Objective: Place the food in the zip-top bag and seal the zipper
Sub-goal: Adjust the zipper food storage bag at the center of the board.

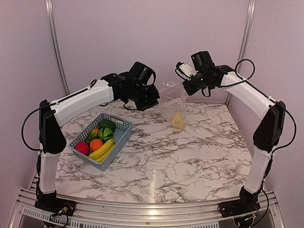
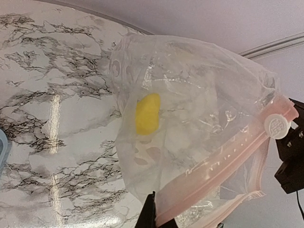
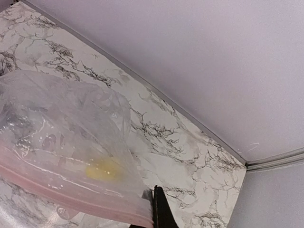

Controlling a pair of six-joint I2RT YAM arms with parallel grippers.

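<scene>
The clear zip-top bag (image 1: 173, 102) hangs in the air between my two grippers at the back of the table. A yellow pear (image 1: 178, 119) lies in its bottom. My left gripper (image 1: 154, 100) is shut on the left end of the mouth edge. My right gripper (image 1: 186, 88) is shut on the right end. In the left wrist view the pinkish zipper (image 2: 223, 161) runs from my gripper (image 2: 156, 210) up to a white slider (image 2: 277, 126), with the pear (image 2: 147, 114) behind the film. In the right wrist view my gripper (image 3: 153, 209) pinches the zipper (image 3: 57, 190) at its corner.
The blue-grey basket (image 1: 124, 127) stands at the left. It holds a red apple (image 1: 81, 147), an orange (image 1: 96, 144), a banana (image 1: 102, 150), a striped melon (image 1: 105, 134) and green pieces (image 1: 107, 124). Walls close the back and sides.
</scene>
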